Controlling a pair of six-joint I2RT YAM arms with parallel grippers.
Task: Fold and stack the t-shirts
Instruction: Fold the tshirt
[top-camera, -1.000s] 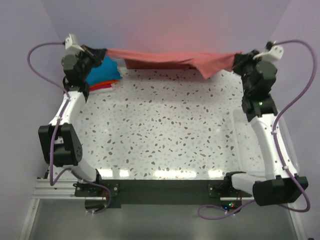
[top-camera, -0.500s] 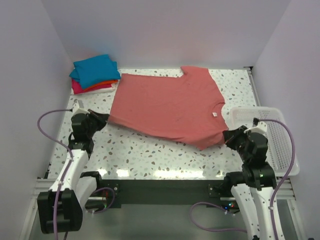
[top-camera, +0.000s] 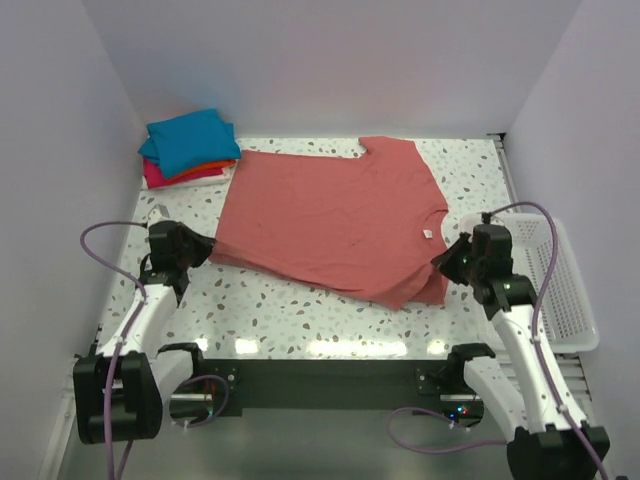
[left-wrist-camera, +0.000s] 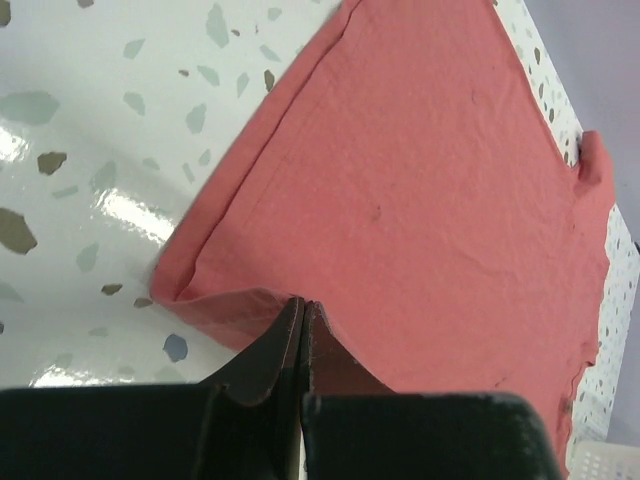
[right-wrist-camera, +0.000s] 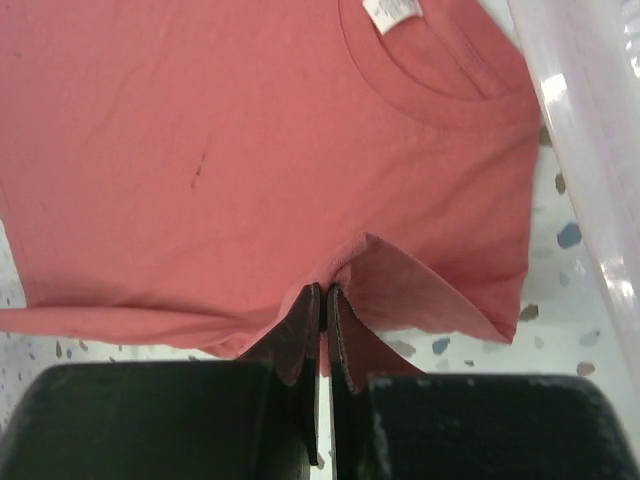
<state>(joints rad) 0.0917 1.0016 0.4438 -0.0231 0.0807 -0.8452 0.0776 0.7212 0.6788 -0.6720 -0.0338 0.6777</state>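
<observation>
L tool (top-camera: 205, 247) clamped on near-L hem corner of salmon tee (top-camera: 330, 220); R tool (top-camera: 447, 262) clamped on its near-R shoulder edge. Tee spread flat on worktop (top-camera: 300, 305). Folded tees (top-camera: 190, 145) at its far-L corner; mesh basket (top-camera: 565, 290) just R.

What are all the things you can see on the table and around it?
salmon-pink t-shirt: one, spread flat, middle of the table
folded t-shirts: four showing, teal-blue on top, orange, magenta-pink and white beneath, stacked in the far left corner
basket: one, white mesh, right edge of the table
table: one, white with dark speckles
left gripper: one, black, shut on the salmon-pink t-shirt's near left corner
right gripper: one, black, shut on the salmon-pink t-shirt's near right edge, close to the collar
</observation>
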